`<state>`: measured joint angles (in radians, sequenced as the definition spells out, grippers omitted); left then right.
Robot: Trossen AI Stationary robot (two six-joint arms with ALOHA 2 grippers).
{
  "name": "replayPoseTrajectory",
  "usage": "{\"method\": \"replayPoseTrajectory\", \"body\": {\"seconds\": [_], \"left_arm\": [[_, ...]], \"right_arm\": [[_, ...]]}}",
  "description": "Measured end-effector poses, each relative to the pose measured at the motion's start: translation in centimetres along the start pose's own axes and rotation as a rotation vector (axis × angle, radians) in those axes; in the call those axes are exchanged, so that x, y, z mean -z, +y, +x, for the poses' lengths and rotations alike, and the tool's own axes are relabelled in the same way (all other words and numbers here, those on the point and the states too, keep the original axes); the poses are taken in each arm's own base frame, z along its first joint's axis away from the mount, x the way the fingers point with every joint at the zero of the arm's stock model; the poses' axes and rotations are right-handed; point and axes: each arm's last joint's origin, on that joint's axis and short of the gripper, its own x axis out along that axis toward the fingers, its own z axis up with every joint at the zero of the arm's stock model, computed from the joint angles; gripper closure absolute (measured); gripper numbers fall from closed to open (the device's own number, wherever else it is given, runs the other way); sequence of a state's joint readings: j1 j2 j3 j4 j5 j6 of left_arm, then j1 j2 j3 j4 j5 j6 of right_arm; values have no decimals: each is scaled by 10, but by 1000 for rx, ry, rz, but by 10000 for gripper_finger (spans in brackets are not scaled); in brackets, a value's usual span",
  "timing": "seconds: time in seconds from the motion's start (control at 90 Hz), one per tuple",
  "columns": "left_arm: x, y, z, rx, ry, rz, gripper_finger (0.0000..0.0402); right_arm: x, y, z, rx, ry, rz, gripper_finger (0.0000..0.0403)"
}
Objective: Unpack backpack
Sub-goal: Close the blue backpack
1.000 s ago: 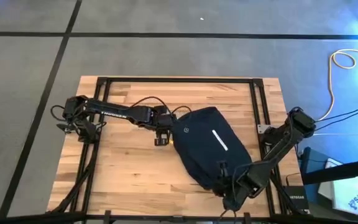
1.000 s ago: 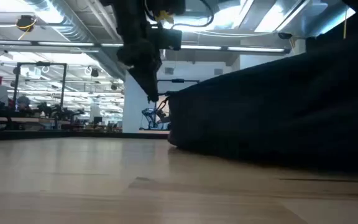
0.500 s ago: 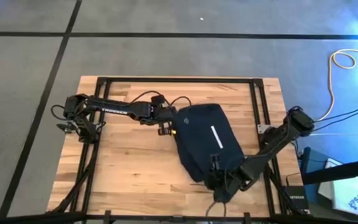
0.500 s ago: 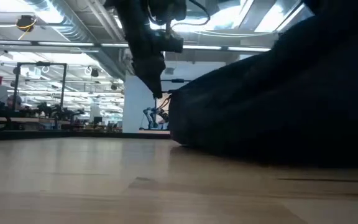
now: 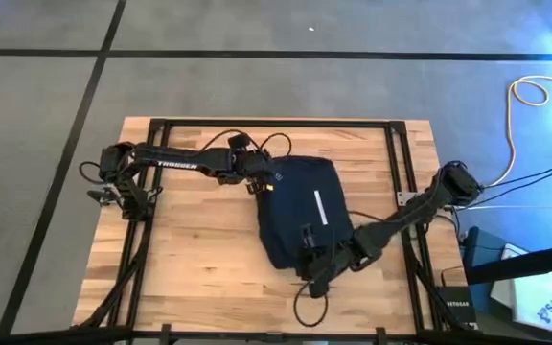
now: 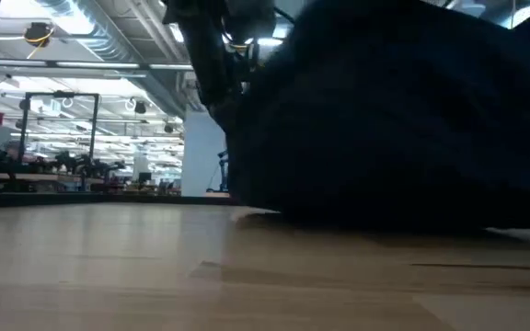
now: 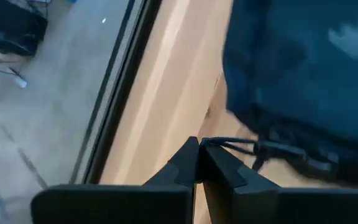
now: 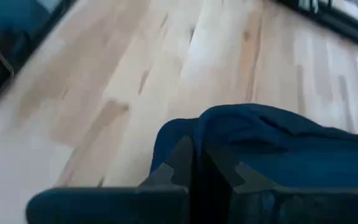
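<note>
The dark navy backpack [image 5: 300, 216] lies flat in the middle of the table, its white stripe [image 5: 316, 206] facing up; it fills the right of the low view [image 6: 403, 119]. My left gripper [image 5: 262, 184] is shut at the backpack's far left corner, on a thin dark cord. My right gripper [image 5: 312, 271] is shut on fabric at the backpack's near end. My left gripper pinches a thin dark zipper-pull cord [image 7: 225, 144] between its two fingertips. The cord runs from the fingers to the zipper line at the backpack's edge [image 7: 291, 151]. My fingers come in low from the table's left side. My right gripper pinches a raised fold of navy fabric [image 8: 219, 127] at the backpack's near end between its two fingers. The fingers come from the table's near right. The fabric bulges up around the fingertips; the rest of the backpack lies on the table.
A black metal frame [image 5: 391, 144] runs around the wooden table top [image 5: 190, 249]. Bare wood lies to the left and near side of the backpack. A loop of dark cable [image 5: 305, 309] hangs by the near edge below my right arm.
My right gripper has gone toward the table's left and far edges, holding the backpack's near end, and the backpack has slid and turned leftward with it. My left gripper has moved toward the far edge at the backpack's far left corner, staying shut.
</note>
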<state>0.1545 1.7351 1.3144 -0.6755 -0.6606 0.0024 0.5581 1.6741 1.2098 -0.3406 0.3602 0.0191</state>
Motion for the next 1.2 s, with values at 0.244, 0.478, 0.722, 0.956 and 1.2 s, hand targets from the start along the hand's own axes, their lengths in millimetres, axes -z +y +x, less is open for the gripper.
{"method": "replayPoseTrajectory", "body": {"seconds": [0.244,0.478,0.722,0.956,1.2], "left_arm": [[-8,-2,0,79,-76,-51,402],[-10,-6,-2,190,-91,-49,402],[-13,-6,-2,190,-122,-71,402],[-21,8,-39,251,-276,-150,402],[-12,18,-96,309,-388,-148,402]], "right_arm": [[-8,-23,15,-64,-81,30,402],[-1,-40,40,-69,-53,15,399],[-6,-40,41,-4,-102,1,317],[-9,-29,37,-92,-134,-11,204],[-13,-13,24,6,-151,-116,136]]}}
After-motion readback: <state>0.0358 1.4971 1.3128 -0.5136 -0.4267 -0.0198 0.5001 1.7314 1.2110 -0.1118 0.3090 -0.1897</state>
